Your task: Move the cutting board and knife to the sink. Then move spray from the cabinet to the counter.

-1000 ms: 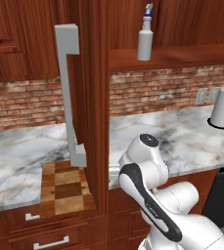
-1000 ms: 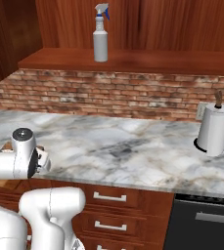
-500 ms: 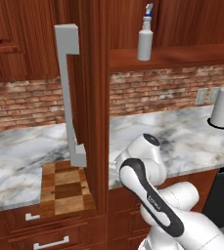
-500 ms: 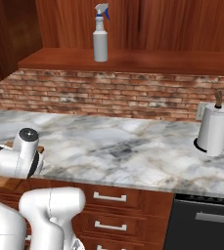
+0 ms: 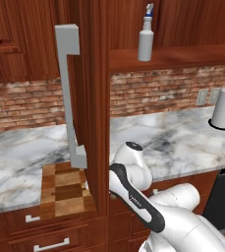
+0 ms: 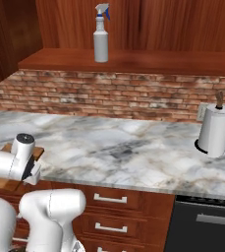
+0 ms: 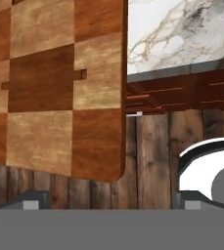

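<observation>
Board (image 5: 65,191): a patchwork of light and dark brown squares with darker edge strips, flat on the counter (image 5: 182,140) at its front edge. A cabinet door (image 5: 92,98) with a grey handle (image 5: 70,93) covers its right side in the left base view. In the hand view it overhangs the counter edge above a plank floor (image 7: 152,156). The gripper (image 7: 108,202) is spread wide with nothing between its tips; just the tips show. The spray (image 6: 101,33), pale with a blue trigger, stands upright on the cabinet shelf (image 6: 158,61).

Arm bent low, claw (image 7: 108,200) spread wide, empty.
</observation>
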